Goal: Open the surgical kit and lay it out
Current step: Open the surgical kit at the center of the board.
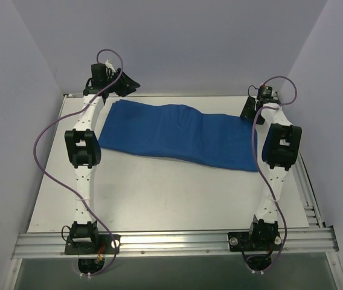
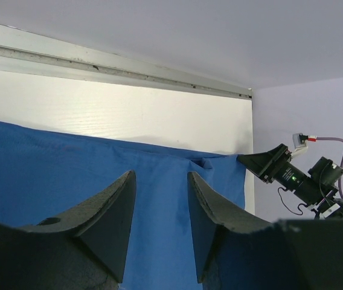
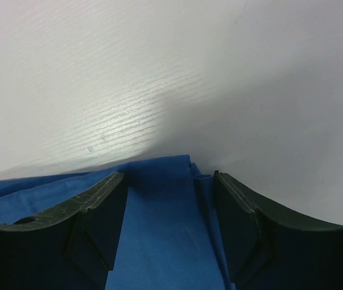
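Jaws on both arms stand apart, clamped on nothing. The blue cloth wrap [image 1: 177,136] stretches between the two pairs as a long folded band, and what it holds is hidden. Its corner [image 3: 159,175] lies in the gap of the right jaws, and its far edge runs just ahead of the left jaws; whether either pair touches fabric is hard to tell. Unfolding looks barely begun. Next, each pair probably needs to pinch only the top layer, then both draw it evenly across the desk [image 1: 159,199].

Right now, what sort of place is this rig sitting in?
Likely an enclosed lab test cell: plain walls close in on three sides, a white tabletop has an aluminium rail along its near edge, and a blue cloth wrap lies on it.
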Action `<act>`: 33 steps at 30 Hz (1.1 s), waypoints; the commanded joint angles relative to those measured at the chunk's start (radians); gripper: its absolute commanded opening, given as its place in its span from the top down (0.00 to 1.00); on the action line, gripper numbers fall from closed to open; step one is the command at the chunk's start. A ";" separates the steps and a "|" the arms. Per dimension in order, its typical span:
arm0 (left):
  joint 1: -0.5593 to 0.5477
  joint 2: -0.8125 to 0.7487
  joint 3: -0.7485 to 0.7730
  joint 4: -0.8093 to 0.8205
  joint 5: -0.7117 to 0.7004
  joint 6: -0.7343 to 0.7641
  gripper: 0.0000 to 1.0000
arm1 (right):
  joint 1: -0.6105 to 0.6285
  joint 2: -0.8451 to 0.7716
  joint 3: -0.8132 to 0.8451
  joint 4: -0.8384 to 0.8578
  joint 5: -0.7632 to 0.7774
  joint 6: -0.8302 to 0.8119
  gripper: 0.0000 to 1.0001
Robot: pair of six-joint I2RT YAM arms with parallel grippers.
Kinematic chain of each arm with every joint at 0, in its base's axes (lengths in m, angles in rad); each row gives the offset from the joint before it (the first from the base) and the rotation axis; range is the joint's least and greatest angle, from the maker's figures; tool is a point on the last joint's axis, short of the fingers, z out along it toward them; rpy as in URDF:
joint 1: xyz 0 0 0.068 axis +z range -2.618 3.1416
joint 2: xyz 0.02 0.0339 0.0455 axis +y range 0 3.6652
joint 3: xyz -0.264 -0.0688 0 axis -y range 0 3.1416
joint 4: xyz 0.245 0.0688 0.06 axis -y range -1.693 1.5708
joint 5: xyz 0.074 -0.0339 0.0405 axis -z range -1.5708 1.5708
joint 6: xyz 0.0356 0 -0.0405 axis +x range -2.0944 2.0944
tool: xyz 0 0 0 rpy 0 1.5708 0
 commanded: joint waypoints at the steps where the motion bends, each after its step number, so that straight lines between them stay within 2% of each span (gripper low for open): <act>1: 0.005 0.017 0.024 0.046 0.016 0.001 0.52 | 0.005 -0.009 -0.002 -0.003 0.014 -0.014 0.42; 10: 0.005 0.026 0.033 0.043 0.016 0.002 0.52 | 0.023 -0.095 -0.019 0.027 0.071 -0.035 0.41; 20: 0.007 0.030 0.033 0.043 0.020 0.001 0.52 | 0.036 -0.076 -0.013 0.018 0.071 -0.038 0.42; 23: 0.008 0.030 0.033 0.043 0.020 0.001 0.52 | 0.036 -0.081 -0.022 0.029 0.066 -0.040 0.45; 25: 0.010 0.032 0.033 0.043 0.020 0.001 0.51 | 0.037 -0.085 -0.025 0.024 0.055 -0.040 0.50; 29: 0.010 0.033 0.033 0.043 0.019 -0.001 0.52 | 0.047 -0.113 -0.065 0.041 0.038 -0.041 0.73; 31: 0.010 0.035 0.033 0.044 0.019 -0.004 0.52 | 0.051 -0.134 -0.077 0.047 0.020 -0.041 0.81; 32: 0.008 0.035 0.033 0.044 0.017 -0.006 0.52 | 0.054 -0.144 -0.085 0.052 0.015 -0.040 0.90; 33: 0.008 0.036 0.033 0.046 0.017 -0.010 0.52 | 0.057 -0.153 -0.107 0.067 0.011 -0.040 0.93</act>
